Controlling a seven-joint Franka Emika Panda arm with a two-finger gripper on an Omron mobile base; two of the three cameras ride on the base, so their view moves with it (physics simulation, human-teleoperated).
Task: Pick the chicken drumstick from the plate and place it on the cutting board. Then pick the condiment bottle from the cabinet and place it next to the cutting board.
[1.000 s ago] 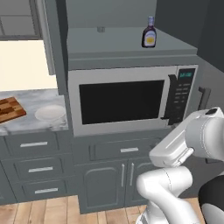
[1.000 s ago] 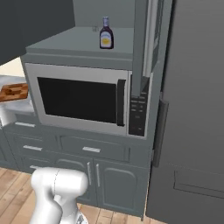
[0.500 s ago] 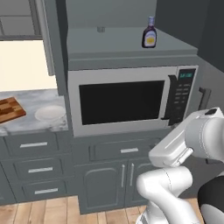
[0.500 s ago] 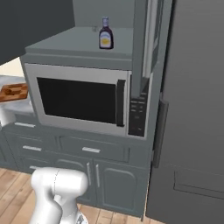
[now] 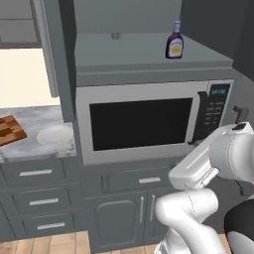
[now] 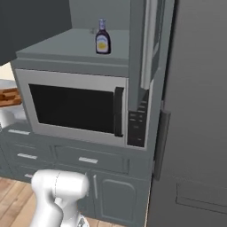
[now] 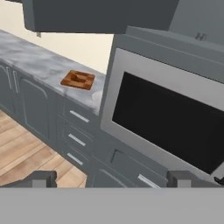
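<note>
Condiment bottle (image 5: 174, 41) upright on the cabinet (image 5: 149, 57) shelf above the microwave (image 5: 144, 121), near the shelf's right side, nothing touching it. Since a second ago: the bottle and microwave have shifted in both base views, so the base is still moving.

Plate (image 5: 54, 135) looks bare. A small dark piece on the cutting board (image 7: 78, 79) is likely the chicken drumstick (image 7: 79, 78). I judge the first half done, bottle next.

My claw (image 7: 111, 180) is spread wide and empty, low, facing the microwave front and the drawers (image 5: 34, 173) under the marble surface (image 5: 34, 116).

The open cabinet door (image 6: 144, 44) hangs just right of the bottle. The reach up must pass between it and the microwave top.
</note>
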